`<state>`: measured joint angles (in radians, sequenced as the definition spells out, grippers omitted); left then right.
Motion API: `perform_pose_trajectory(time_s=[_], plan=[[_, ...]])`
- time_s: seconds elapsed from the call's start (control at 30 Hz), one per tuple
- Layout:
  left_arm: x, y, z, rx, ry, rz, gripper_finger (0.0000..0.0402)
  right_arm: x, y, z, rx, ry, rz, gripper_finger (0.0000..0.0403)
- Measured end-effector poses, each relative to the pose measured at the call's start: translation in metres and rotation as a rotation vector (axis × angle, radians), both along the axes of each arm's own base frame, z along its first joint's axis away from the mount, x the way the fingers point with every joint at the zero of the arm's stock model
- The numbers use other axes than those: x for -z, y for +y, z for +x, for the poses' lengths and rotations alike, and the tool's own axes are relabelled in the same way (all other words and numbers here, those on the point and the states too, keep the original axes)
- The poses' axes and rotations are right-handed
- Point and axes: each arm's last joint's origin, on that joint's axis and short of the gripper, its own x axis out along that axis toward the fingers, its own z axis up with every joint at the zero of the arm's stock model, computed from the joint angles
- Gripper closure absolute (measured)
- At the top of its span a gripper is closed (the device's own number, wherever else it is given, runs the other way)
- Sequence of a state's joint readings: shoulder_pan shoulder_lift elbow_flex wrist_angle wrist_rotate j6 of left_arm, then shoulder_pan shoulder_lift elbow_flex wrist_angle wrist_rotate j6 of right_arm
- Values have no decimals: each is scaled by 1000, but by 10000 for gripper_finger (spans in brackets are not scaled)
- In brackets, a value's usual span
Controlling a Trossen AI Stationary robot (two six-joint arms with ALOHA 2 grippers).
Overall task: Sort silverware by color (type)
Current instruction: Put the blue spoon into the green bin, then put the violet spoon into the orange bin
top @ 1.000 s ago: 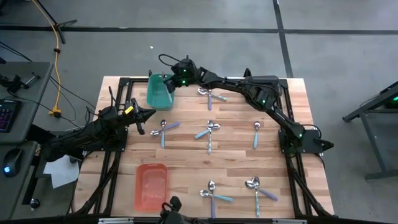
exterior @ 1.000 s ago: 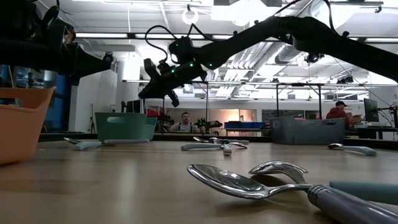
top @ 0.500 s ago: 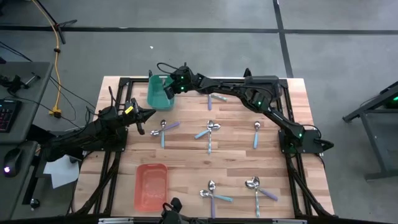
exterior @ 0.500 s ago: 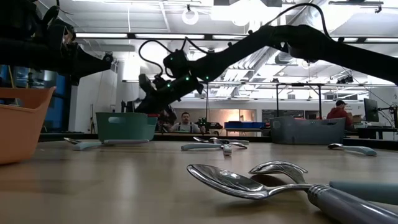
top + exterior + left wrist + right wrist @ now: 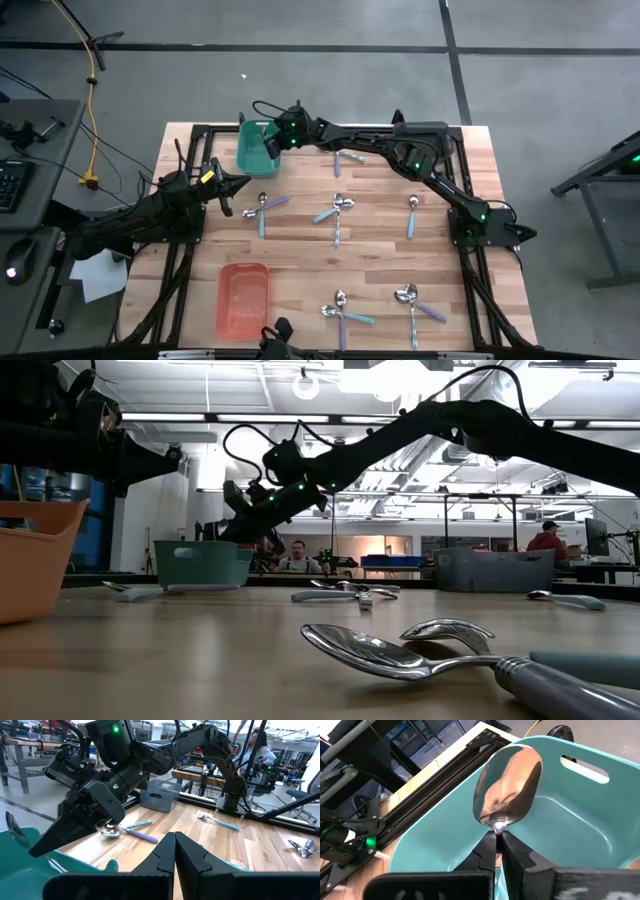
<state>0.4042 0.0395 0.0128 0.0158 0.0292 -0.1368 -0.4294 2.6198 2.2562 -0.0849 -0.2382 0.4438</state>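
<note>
My right gripper (image 5: 497, 842) reaches across the far side of the table and hangs over the teal bin (image 5: 252, 152), shut on a spoon whose shiny bowl (image 5: 507, 785) juts out past the fingertips above the bin's inside. The spoon's handle shows below the fingertips. My left gripper (image 5: 175, 842) is shut and bare, level at the table's left side (image 5: 238, 186). Other spoons lie flat on the wood: a pair (image 5: 265, 207) near the left gripper, a pair (image 5: 335, 212) mid-table, one (image 5: 412, 215) to the right, and more (image 5: 340, 310) at the near edge. My right gripper pinches the spoon's narrow neck (image 5: 498, 826), just behind the bowl, between its two fingertips (image 5: 489, 851). The fingers slant down from the table's right and lie along the spoon. The spoon is lifted clear, bowl foremost, over the bin's hollow.
An orange bin (image 5: 243, 298) sits near the front left and a grey bin (image 5: 495, 570) at the far right. Two spoons (image 5: 348, 157) lie under my right arm. A black frame rail (image 5: 190, 130) borders the tabletop. People sit beyond the table in the low view.
My right gripper has sunk and gone a little toward the table's left, bringing the spoon from above the teal bin's far rim down over its inside; it has kept still for the last half second. It stays shut on the spoon.
</note>
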Motion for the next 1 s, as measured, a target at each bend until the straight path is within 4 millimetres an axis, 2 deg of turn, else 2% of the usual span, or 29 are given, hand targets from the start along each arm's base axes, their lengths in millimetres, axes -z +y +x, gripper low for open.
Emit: perform_pose_trajectory(time_s=[0.1,0.33,0.47,0.6,0.7,0.83,0.93,1.0], plan=[[0,0,0,0,0,0,401,0,0,0,-6,3,-16,395],[0,0,0,0,0,0,401,0,0,0,-7,4,-14,326],[0,0,0,0,0,1,401,0,0,0,-10,4,-21,308],[0,0,0,0,0,1,401,-7,0,-1,-49,7,-41,322],[0,0,0,0,1,4,401,-31,1,-2,-99,0,-81,349],[0,0,0,0,4,10,401,-62,8,-7,-175,13,-219,394],[0,0,0,0,7,17,401,-74,18,-11,-208,33,-322,396],[0,0,0,0,13,23,401,-75,23,-9,-192,49,-368,400]])
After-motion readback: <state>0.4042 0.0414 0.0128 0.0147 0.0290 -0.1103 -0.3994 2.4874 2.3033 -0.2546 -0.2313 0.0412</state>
